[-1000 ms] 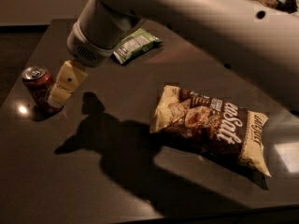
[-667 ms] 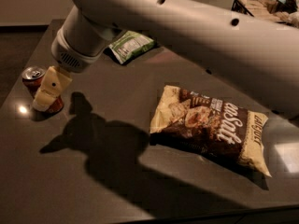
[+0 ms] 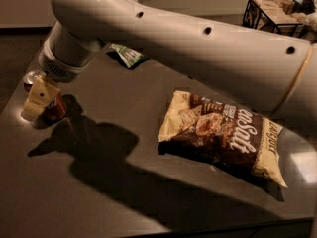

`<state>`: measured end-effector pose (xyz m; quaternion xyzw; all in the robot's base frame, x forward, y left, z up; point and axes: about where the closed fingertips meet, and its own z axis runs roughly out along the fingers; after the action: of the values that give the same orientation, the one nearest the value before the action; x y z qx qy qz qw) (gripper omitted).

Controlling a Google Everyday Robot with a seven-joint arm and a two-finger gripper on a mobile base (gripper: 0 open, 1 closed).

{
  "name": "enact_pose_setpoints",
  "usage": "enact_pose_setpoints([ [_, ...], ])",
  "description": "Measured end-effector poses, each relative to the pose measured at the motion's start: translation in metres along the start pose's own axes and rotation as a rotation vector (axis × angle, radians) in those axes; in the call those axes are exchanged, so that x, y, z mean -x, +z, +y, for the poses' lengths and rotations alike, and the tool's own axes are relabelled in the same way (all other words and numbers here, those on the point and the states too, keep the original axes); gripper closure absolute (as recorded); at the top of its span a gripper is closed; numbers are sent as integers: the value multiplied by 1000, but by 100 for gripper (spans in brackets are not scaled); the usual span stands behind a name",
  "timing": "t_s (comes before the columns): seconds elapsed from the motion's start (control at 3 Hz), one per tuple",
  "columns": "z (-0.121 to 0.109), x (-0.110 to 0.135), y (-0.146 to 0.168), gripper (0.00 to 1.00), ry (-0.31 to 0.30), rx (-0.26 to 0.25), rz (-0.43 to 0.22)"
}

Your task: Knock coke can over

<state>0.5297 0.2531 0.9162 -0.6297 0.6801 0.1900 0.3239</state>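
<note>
The robot's thick white arm (image 3: 198,48) crosses the upper part of the camera view from the right edge to the left, ending in a ribbed wrist above the table's left end; below that wrist hangs the cream-coloured gripper (image 3: 37,99), low over the left edge of the dark table (image 3: 148,202) and right up against the coke can (image 3: 55,108); whether the claw is spread or pressed together cannot be told from here. The coke can sits at the table's far left, its red body showing just right of the gripper and a glimpse of its silver top just above and left of it; the gripper covers much of its near side, and whether the can stands straight or leans is not clear. A brown chip bag (image 3: 223,133) with a pale yellow edge lies flat on the table's right half, well apart from the can; a green packet (image 3: 128,56) lies farther back, partly hidden behind the arm; a dark wire basket (image 3: 277,14) stands beyond the table at the top right; the arm's shadow (image 3: 99,148) falls broad across the tabletop between the can and the brown bag.
</note>
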Motion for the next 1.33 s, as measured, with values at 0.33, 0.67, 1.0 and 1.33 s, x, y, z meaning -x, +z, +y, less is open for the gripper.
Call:
enact_pose_setpoints([
  [0.33, 1, 5, 12, 17, 0, 27, -5],
  [0.67, 4, 10, 15, 40, 2, 55, -14],
  [1.0, 8, 15, 8, 64, 0, 71, -31],
  [1.33, -1, 8, -20, 87, -15, 81, -31],
])
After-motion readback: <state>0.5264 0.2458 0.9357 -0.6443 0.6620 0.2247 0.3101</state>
